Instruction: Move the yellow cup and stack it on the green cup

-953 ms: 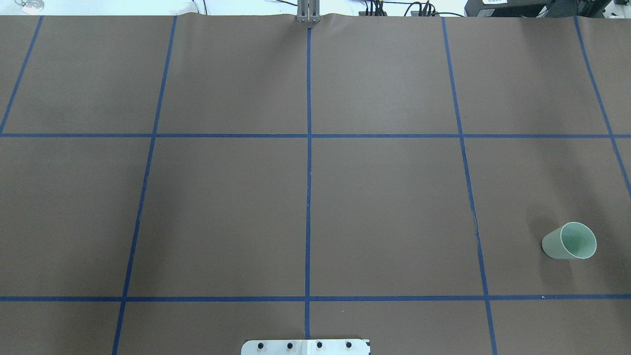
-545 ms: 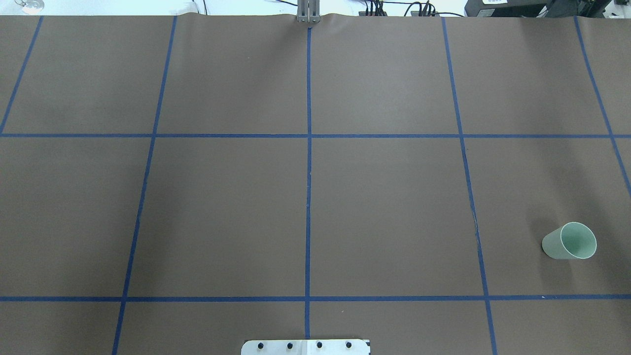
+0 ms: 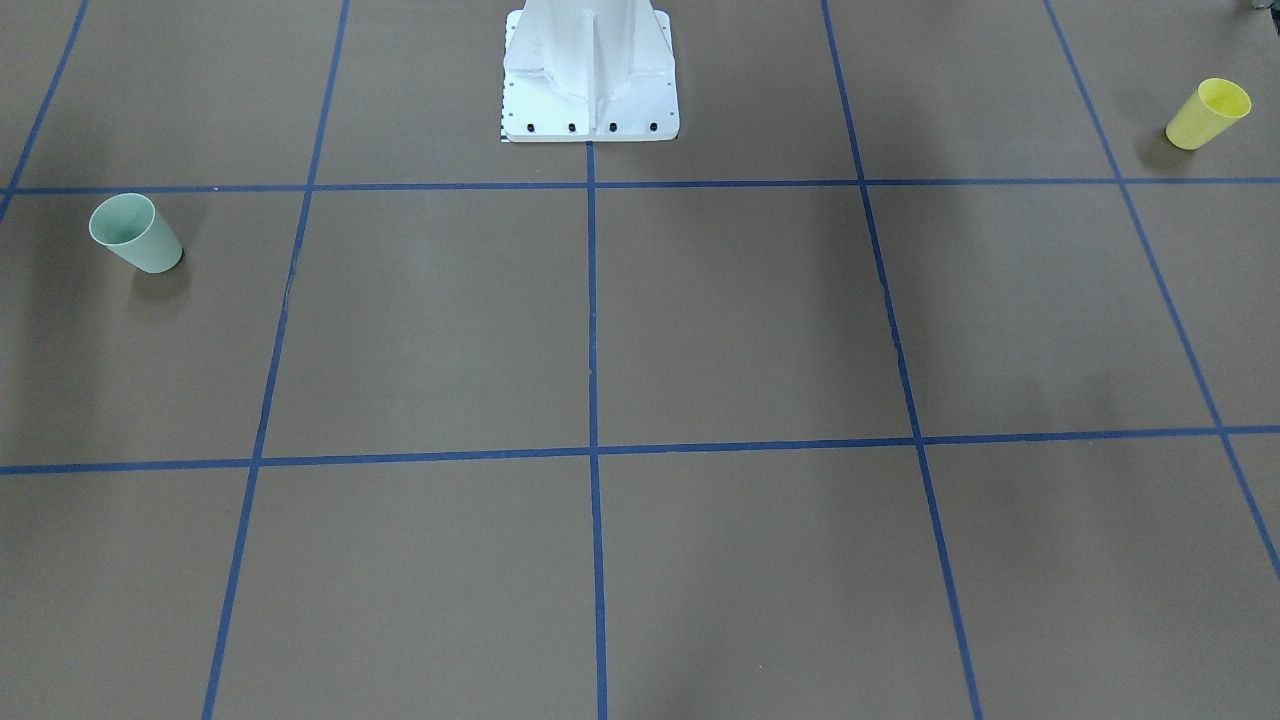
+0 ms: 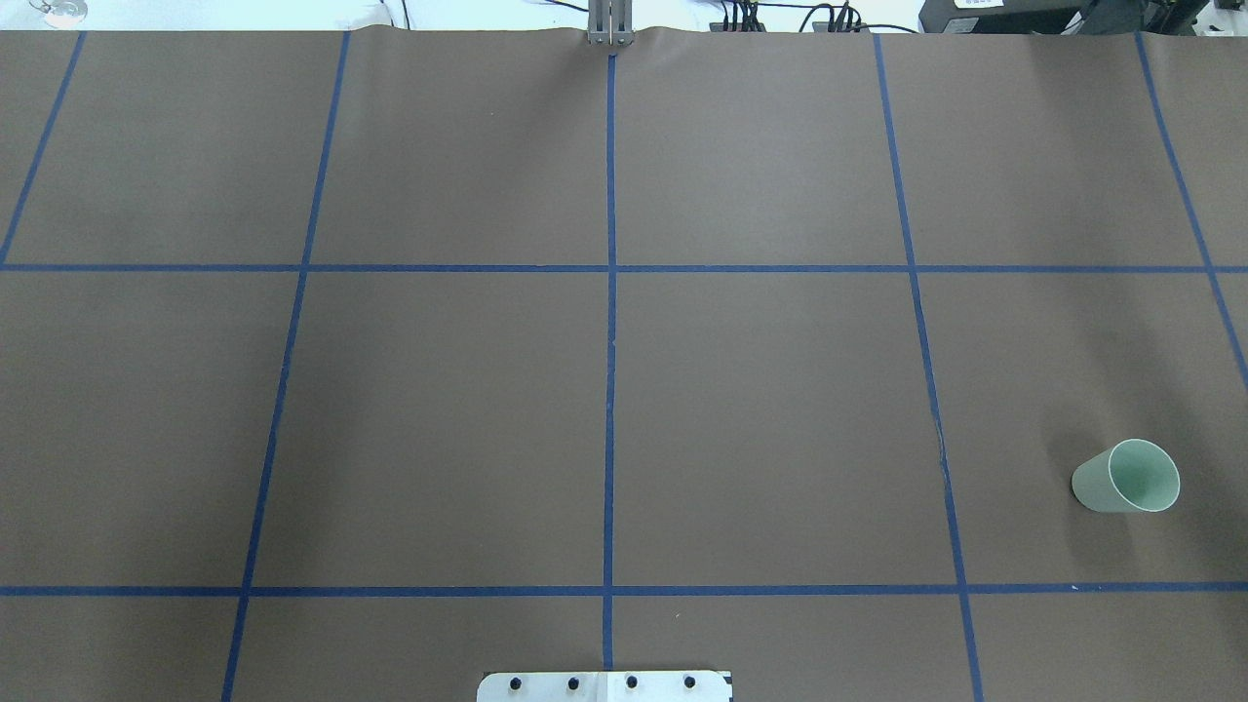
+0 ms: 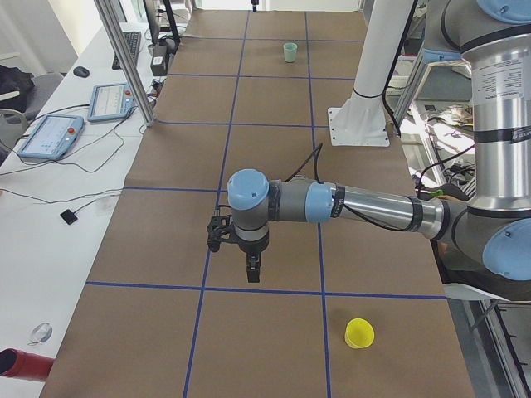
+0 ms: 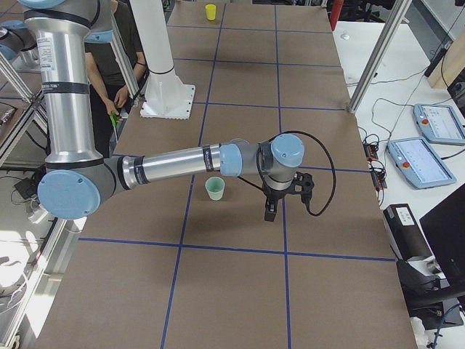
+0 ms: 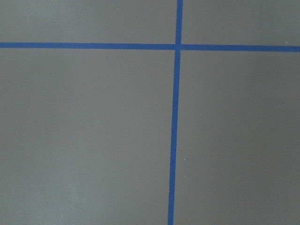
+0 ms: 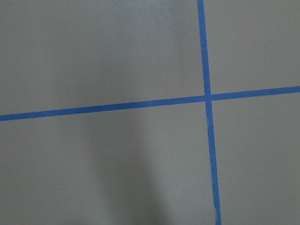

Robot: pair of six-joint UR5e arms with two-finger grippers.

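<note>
The yellow cup (image 3: 1208, 113) stands upright near the table's edge on my left side; it also shows in the exterior left view (image 5: 359, 333) and far off in the exterior right view (image 6: 211, 11). It is outside the overhead view. The green cup (image 4: 1126, 477) stands upright on my right side (image 3: 135, 233) (image 6: 215, 188) (image 5: 289, 52). My left gripper (image 5: 251, 269) hangs above the table, away from the yellow cup. My right gripper (image 6: 269, 213) hangs above the table beside the green cup. I cannot tell whether either gripper is open or shut. Both wrist views show only brown table and blue tape.
The white robot pedestal (image 3: 590, 80) stands at the table's near middle edge. Aluminium posts (image 5: 124, 58) and tablets (image 6: 437, 162) line the far side. A person (image 6: 109, 58) stands behind the robot. Blue tape lines (image 4: 609, 292) mark a grid.
</note>
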